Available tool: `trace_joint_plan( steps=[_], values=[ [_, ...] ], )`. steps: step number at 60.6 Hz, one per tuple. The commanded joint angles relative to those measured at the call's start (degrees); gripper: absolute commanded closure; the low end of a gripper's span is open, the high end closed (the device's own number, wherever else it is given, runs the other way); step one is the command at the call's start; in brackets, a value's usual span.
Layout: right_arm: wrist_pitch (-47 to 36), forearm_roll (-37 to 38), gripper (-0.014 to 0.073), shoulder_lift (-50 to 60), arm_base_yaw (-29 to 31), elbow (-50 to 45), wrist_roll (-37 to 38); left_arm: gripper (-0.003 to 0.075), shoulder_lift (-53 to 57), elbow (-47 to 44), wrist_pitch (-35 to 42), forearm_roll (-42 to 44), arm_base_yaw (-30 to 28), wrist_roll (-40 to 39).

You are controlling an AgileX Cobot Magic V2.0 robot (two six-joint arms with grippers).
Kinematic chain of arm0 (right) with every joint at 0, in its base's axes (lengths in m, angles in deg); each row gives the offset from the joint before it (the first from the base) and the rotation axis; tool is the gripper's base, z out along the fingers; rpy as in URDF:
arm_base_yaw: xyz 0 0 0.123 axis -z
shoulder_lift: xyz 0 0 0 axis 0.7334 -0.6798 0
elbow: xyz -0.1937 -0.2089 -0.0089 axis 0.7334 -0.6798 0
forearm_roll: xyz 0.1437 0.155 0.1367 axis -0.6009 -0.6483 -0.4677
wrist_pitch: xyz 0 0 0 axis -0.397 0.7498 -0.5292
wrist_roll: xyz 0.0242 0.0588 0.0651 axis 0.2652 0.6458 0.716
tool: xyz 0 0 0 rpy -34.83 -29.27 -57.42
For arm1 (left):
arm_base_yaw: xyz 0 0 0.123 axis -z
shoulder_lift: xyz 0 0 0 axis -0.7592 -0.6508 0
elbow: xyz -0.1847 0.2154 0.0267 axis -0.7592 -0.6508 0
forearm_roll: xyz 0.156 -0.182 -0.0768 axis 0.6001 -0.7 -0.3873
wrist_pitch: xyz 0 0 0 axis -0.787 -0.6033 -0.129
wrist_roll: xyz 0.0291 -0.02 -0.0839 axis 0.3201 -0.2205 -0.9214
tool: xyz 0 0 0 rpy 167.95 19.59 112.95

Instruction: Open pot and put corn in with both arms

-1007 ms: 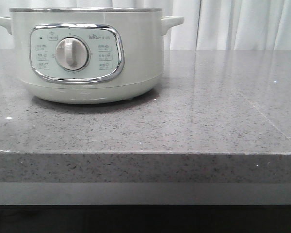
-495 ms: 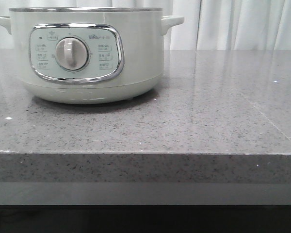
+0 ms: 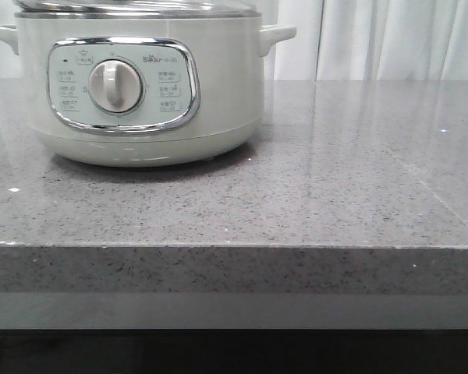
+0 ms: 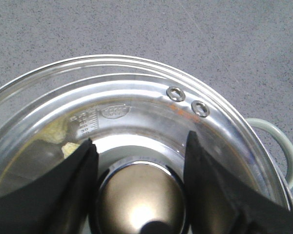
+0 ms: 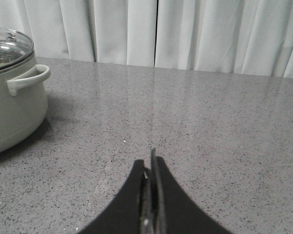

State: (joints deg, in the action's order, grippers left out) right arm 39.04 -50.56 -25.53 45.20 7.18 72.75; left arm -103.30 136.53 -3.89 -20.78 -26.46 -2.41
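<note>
The pale grey-green pot stands at the back left of the counter, its dial facing me. A glass lid with a steel rim shows at the pot's top. In the left wrist view my left gripper looks straight down on that lid, its two black fingers closed against the metal lid knob. Through the glass, yellow bits of the corn show inside the pot. My right gripper is shut and empty, low over the counter well to the right of the pot.
The speckled grey counter runs to a front edge close to the camera. White curtains hang behind it. The pot's side handle sticks out toward my right arm.
The glass lid has come into the front view on top of the pot, where only the bare steel rim showed before. The pot itself has not moved.
</note>
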Motion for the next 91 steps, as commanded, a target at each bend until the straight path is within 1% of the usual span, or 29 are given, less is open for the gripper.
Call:
trace_joint_plan(
  steps=[1,16,28,40,52,66,82,91],
  values=[
    [-5.0,0.16,0.0659,-0.43,-0.09,1.44,-0.43,0.0533,3.69,2.93,6.96,-2.03,0.24,0.07],
    [-5.0,0.16,0.0659,-0.43,-0.09,1.44,-0.43,0.0533,3.69,0.65,7.2,-2.16,0.24,0.07],
    [-5.0,0.16,0.0659,-0.43,-0.09,1.44,-0.43,0.0533,3.69,0.56,6.73,-2.64,0.24,0.07],
    [-5.0,0.16,0.0659,-0.43,-0.09,1.44,-0.43,0.0533,3.4,0.56,4.82,-4.62,0.24,0.07],
    [-5.0,0.16,0.0659,-0.43,-0.09,1.44,-0.43,0.0533,2.8,0.56,2.38,-4.63,0.24,0.07],
    [-5.0,0.16,0.0659,-0.43,-0.09,1.44,-0.43,0.0533,2.8,0.56,2.25,-3.87,0.24,0.07],
    [-5.0,0.16,0.0659,-0.43,-0.09,1.44,-0.43,0.0533,2.8,0.56,-0.17,-3.87,0.24,0.07],
    [-5.0,0.16,0.0659,-0.43,-0.09,1.44,-0.43,0.0527,2.8,0.56,-0.15,-3.87,0.24,0.07]
  ],
)
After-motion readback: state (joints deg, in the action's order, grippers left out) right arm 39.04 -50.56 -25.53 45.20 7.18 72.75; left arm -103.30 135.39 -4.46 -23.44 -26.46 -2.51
